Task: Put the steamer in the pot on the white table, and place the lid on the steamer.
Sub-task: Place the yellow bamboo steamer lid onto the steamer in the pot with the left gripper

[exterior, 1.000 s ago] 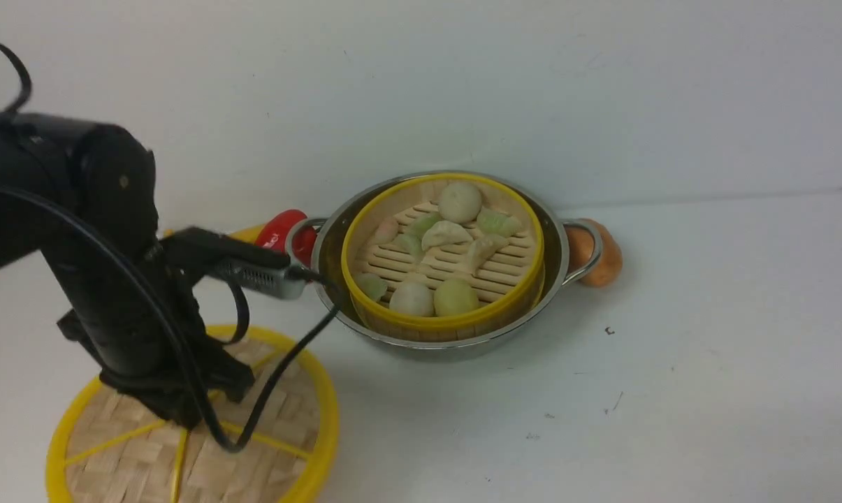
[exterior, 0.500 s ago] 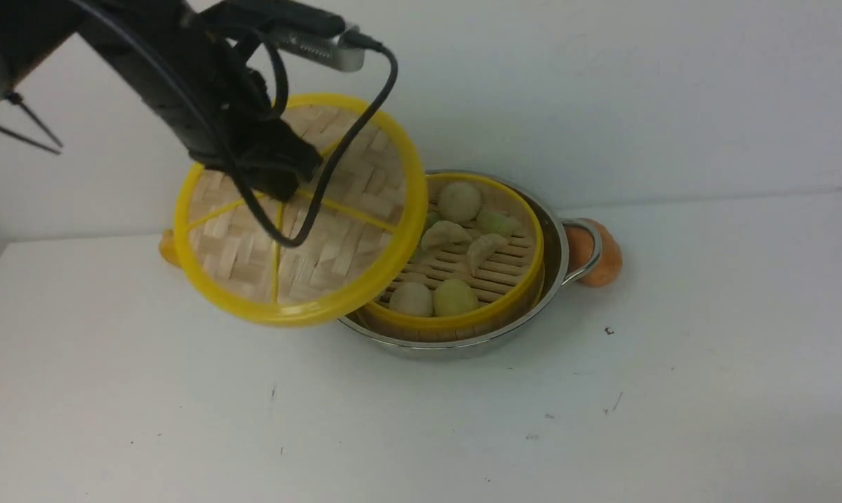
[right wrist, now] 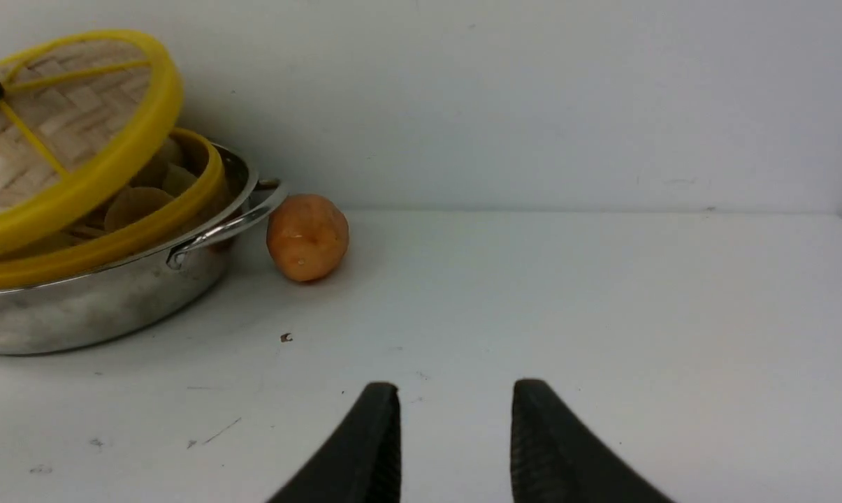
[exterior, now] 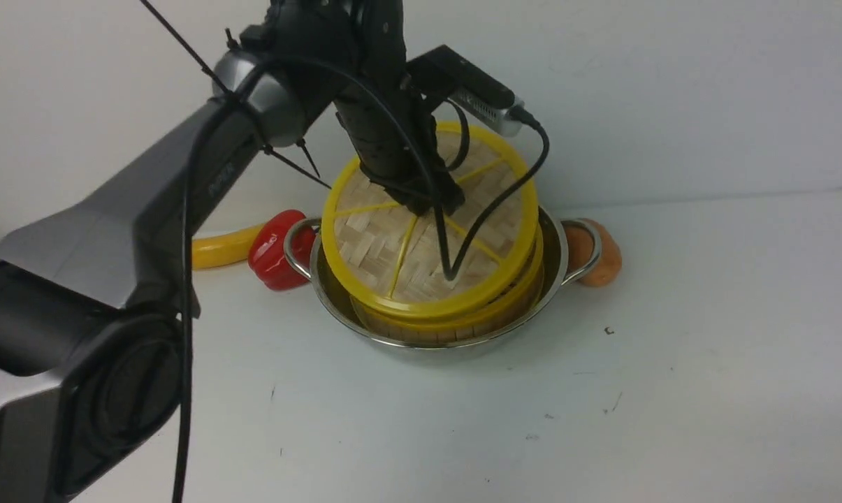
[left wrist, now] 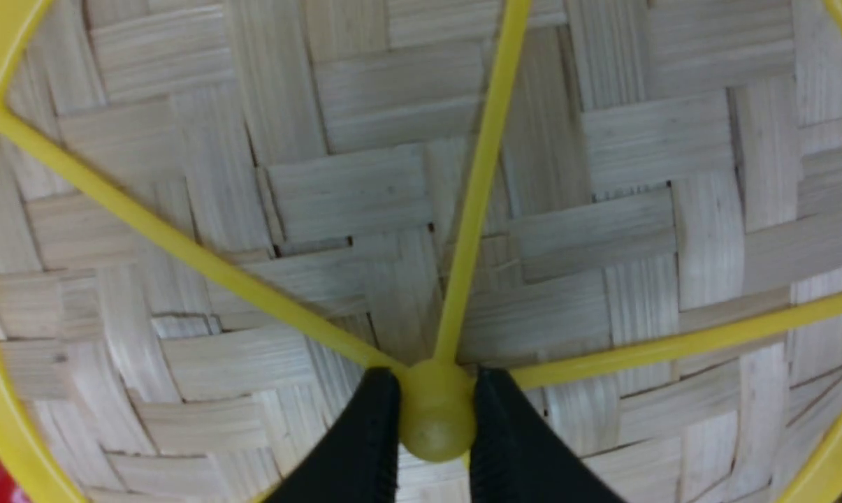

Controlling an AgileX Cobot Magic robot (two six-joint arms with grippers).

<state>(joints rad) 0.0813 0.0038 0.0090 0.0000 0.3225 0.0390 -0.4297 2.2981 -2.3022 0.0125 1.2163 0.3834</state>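
The steel pot (exterior: 553,279) stands on the white table (exterior: 672,391) with the yellow-rimmed steamer (exterior: 462,320) inside it. My left gripper (exterior: 431,204) is shut on the centre knob (left wrist: 437,412) of the woven lid (exterior: 393,244) and holds it tilted over the steamer, its near edge low on the rim and its far side raised. In the right wrist view the lid (right wrist: 64,133) leans above the steamer (right wrist: 183,188), with buns showing in the gap, and the pot (right wrist: 113,300). My right gripper (right wrist: 454,391) is open and empty above bare table, out of the front view.
A red pepper (exterior: 274,250) and a yellow fruit (exterior: 221,251) lie left of the pot. An orange fruit (exterior: 602,262) sits against the pot's right handle; it also shows in the right wrist view (right wrist: 307,237). The wall stands close behind.
My left gripper has lifted the lid off the table at the front left, carried it up and right, and now holds it tilted over the steamer in the pot.
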